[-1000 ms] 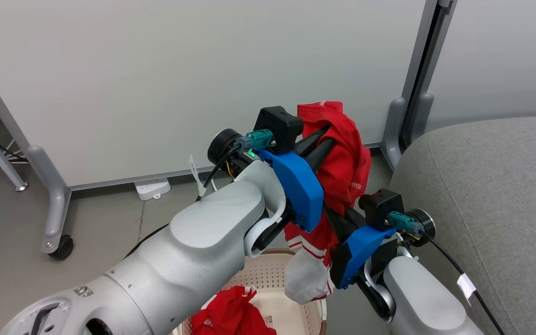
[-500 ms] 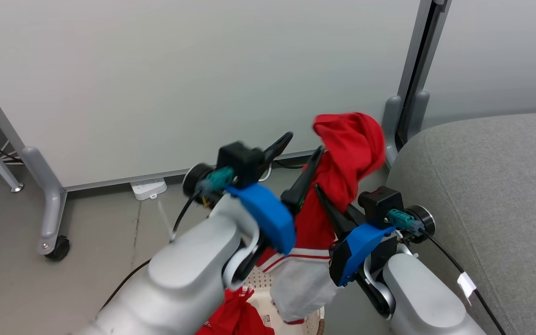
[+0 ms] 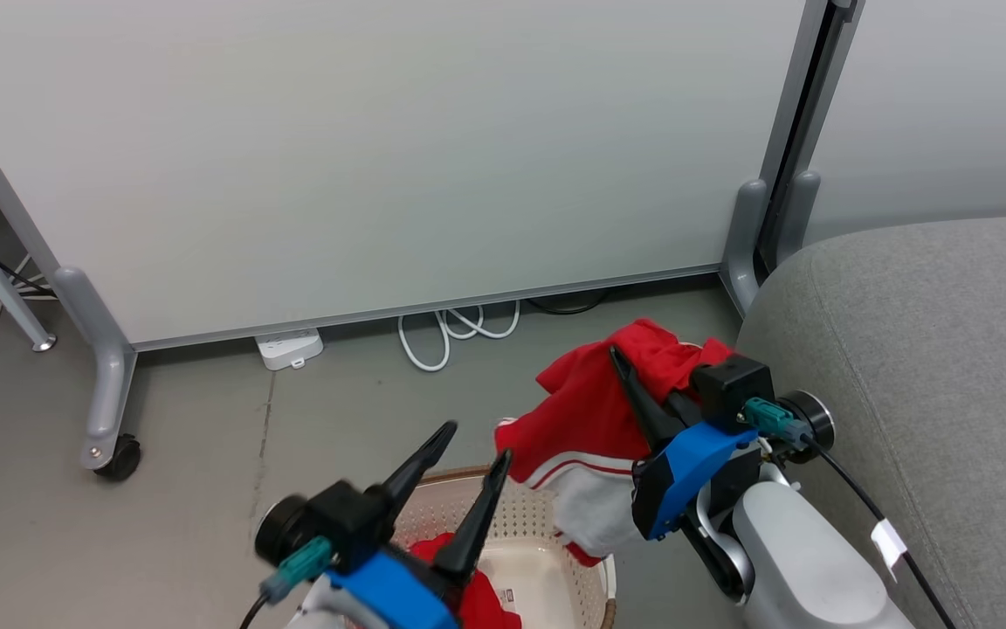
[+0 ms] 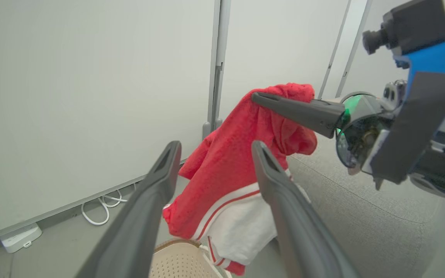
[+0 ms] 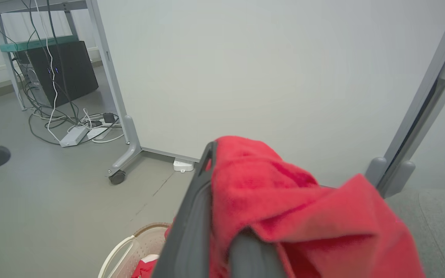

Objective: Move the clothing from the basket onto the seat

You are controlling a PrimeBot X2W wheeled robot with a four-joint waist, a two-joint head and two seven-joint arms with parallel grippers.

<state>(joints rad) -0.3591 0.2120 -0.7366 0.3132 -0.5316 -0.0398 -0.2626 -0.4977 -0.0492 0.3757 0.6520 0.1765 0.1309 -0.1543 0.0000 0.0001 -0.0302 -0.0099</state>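
Note:
A red garment with white trim hangs from my right gripper, which is shut on it above the basket's right side and next to the seat. The left wrist view shows that garment draped over the right gripper's finger. The cloth partly covers the right gripper's own fingers. My left gripper is open and holds nothing, low over the cream basket. A second red garment lies in the basket.
A white partition panel on grey wheeled legs stands behind. A power strip and a white cable loop lie on the floor at its foot. A desk with cables stands farther left.
My left gripper has let go of the garment, opened, and dropped down and left toward the basket. The right gripper keeps the garment, which now hangs lower.

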